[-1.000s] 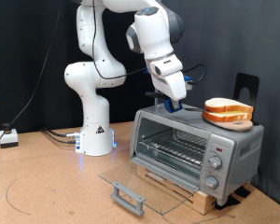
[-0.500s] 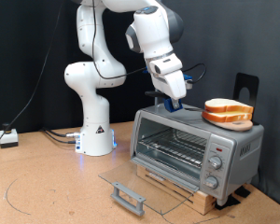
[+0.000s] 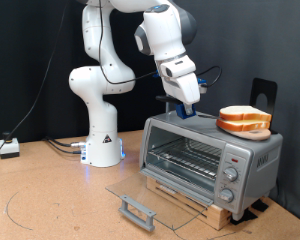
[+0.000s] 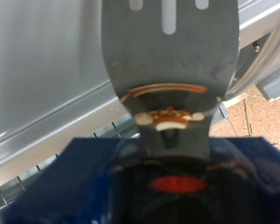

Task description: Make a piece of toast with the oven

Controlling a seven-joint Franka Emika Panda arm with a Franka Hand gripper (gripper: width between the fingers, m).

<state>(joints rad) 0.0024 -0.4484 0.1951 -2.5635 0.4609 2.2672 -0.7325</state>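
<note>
The piece of toast (image 3: 243, 121) is lying stacked on the toaster oven (image 3: 210, 160) at right of centre, its door hanging open, while the gripper (image 3: 187, 113), holding a grey spatula (image 4: 170, 56), is hardly moving since a second ago.

The oven (image 3: 210, 152) is shiny silver metal with a clear glass door (image 3: 150, 196) and a thin wire rack (image 3: 190, 157). The piece of toast (image 3: 244, 120) looks soft and dull. The bench (image 3: 50, 205) is flat brown board. The arm (image 3: 100, 60) is smooth, glossy white plastic.
</note>
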